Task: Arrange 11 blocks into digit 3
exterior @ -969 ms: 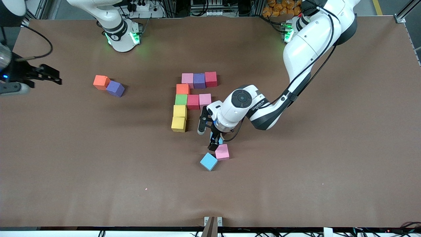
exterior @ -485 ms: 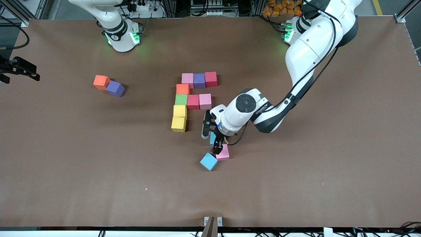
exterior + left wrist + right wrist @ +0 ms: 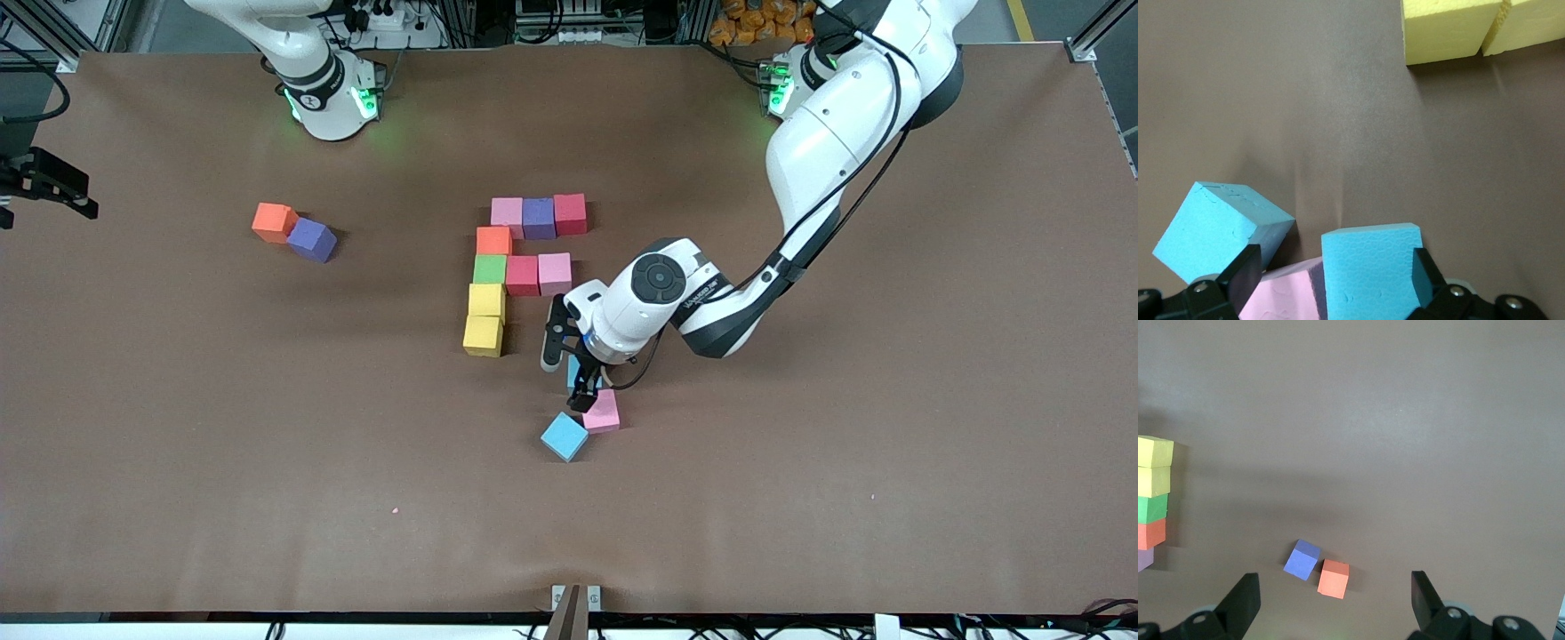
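My left gripper (image 3: 582, 391) (image 3: 1335, 267) hangs low and open over the loose blocks near the table's middle. Its fingers (image 3: 1426, 270) straddle a sky blue block (image 3: 1371, 267) (image 3: 573, 372) and the edge of a pink block (image 3: 1281, 297) (image 3: 603, 412). A second sky blue block (image 3: 565, 436) (image 3: 1218, 230) lies beside them, nearer the camera. The placed blocks form a pink (image 3: 507, 212), purple, red (image 3: 570, 213) row, an orange, green, yellow, yellow (image 3: 483, 336) column, and a red and pink (image 3: 555, 273) arm. My right gripper (image 3: 58, 187) (image 3: 1333, 581) waits open, high at the right arm's end of the table.
An orange block (image 3: 273, 222) (image 3: 1333, 579) and a purple block (image 3: 311, 239) (image 3: 1301, 560) lie touching, apart from the figure, toward the right arm's end. Brown table cover (image 3: 800, 462) lies bare around them.
My right gripper has drawn back toward the edge of the front view. My left gripper has shifted slightly over the loose sky blue and pink blocks; no block moved.
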